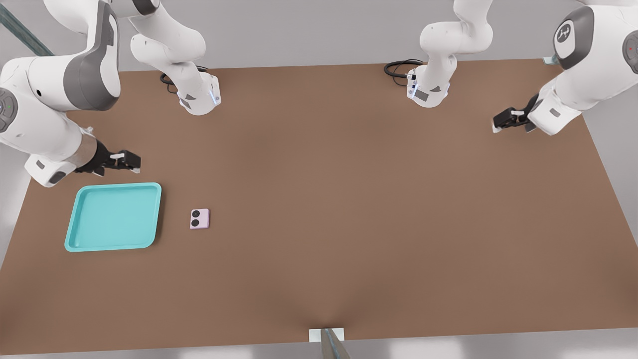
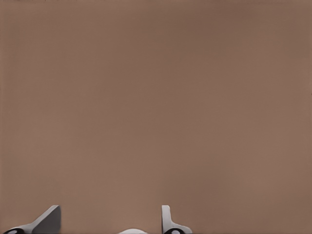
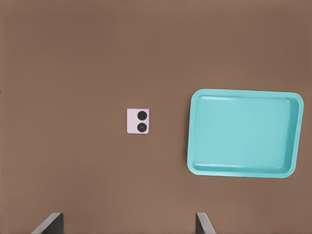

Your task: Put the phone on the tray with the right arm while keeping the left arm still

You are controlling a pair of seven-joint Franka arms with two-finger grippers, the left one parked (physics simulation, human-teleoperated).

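The pale pink phone (image 1: 199, 218) lies flat on the brown table with its two black lenses facing up, a short gap to the front view's right of the tray. The turquoise tray (image 1: 114, 217) has nothing in it. My gripper (image 1: 130, 160) hovers just beyond the tray's far rim, on the front view's left, open and holding nothing. In the right wrist view the phone (image 3: 138, 121) and the tray (image 3: 243, 134) lie side by side, apart, and my gripper (image 3: 127, 224) shows only its two fingertips (image 3: 51, 223), spread wide.
Two arm bases (image 1: 199, 97) (image 1: 428, 89) with black cables (image 1: 398, 67) stand at the table's far edge. The parked arm (image 1: 573, 40) hangs at the front view's right. A small white bracket (image 1: 326, 335) sits at the near edge.
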